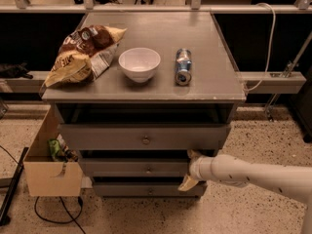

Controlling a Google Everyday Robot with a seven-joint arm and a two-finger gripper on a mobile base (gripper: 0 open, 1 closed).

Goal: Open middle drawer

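Observation:
The grey cabinet has three drawers. The middle drawer (136, 168) is the long low front with a small round knob (148, 169) at its centre. Its front stands about level with the other two. My gripper (190, 168) is at the right end of that front, on a white arm (253, 174) coming in from the right. Its tan fingers (187, 183) are spread, one above the front's top edge and one below its bottom edge.
On the cabinet top (204, 89) lie a chip bag (80, 55), a white bowl (139, 64) and a can on its side (183, 66). The top drawer (145, 137) and bottom drawer (141, 189) are closed. A cardboard box (48, 169) stands at the left, with cables on the floor.

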